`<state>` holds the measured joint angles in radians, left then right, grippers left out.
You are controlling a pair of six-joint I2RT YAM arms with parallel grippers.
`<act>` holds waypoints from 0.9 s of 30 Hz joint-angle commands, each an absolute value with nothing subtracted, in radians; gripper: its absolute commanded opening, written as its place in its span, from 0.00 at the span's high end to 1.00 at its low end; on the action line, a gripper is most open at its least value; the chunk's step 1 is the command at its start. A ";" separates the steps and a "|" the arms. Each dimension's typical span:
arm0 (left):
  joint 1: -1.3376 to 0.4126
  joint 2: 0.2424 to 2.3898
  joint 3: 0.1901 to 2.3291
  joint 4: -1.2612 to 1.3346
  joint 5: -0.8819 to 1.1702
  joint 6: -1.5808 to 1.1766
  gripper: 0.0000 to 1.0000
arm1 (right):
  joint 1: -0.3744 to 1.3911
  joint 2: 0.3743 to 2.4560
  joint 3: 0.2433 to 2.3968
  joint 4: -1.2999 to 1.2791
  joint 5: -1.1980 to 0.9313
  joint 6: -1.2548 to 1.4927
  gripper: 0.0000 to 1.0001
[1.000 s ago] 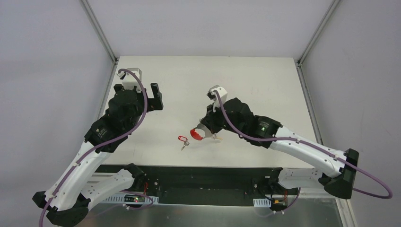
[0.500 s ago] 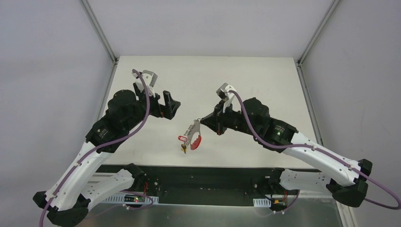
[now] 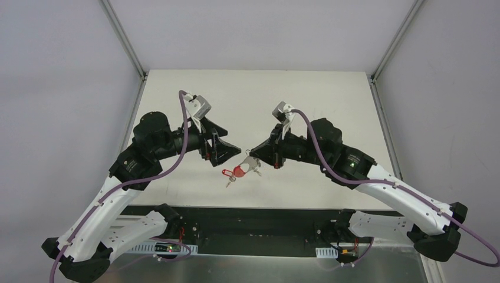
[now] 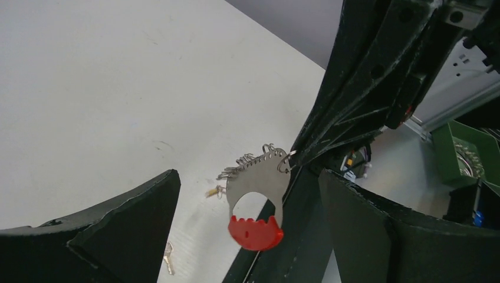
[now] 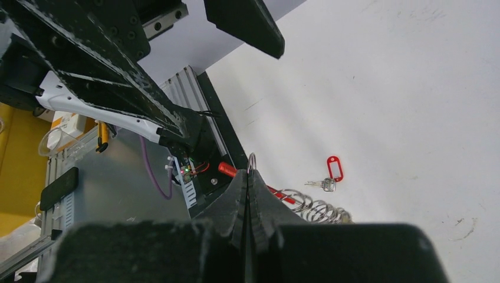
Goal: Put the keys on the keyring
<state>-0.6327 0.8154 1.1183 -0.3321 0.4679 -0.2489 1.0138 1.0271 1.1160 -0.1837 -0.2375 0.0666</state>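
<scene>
My right gripper (image 3: 252, 154) (image 5: 250, 174) is shut on a small wire ring (image 5: 252, 160). From that ring hangs the keyring holder (image 3: 247, 165), a silver plate (image 4: 259, 180) with a thick red curved lower part (image 4: 255, 231) and several split rings (image 5: 315, 206) along its edge. It hangs above the table. My left gripper (image 3: 227, 154) (image 4: 247, 177) is open, its fingertips still short of the holder and not touching it. A key with a red tag (image 3: 227, 174) (image 5: 334, 168) lies on the table below. A small yellowish key hangs from the holder.
The white table (image 3: 306, 100) ends at a black front rail (image 3: 259, 215) just near the key. Metal frame posts (image 3: 127, 41) stand at the back corners. Beyond the edge, the wrist views show a green bin (image 4: 466, 153) and electronics (image 5: 188, 171).
My right gripper lifted the holder a little more and now holds it hanging higher. My left arm swung right and turned, bringing its open fingers close to the holder.
</scene>
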 commanded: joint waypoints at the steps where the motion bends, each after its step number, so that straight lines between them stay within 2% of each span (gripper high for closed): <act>1: -0.620 0.817 1.126 -0.256 0.634 -0.272 0.15 | 1.009 0.965 1.176 -0.092 -0.278 0.076 1.00; 7: -0.620 0.824 1.126 -0.204 0.729 -0.310 0.31 | 1.008 0.939 1.170 -0.048 -0.312 0.084 1.00; 16: -0.620 0.827 1.132 -0.112 0.806 -0.375 0.41 | 1.006 0.948 1.200 -0.040 -0.418 0.121 1.00; 23: -0.620 0.846 1.136 -0.051 0.895 -0.426 0.55 | 1.006 0.944 1.203 -0.023 -0.425 0.128 1.00; 27: -0.620 0.850 1.126 -0.013 0.929 -0.453 0.59 | 1.006 0.950 1.208 -0.015 -0.424 0.131 1.00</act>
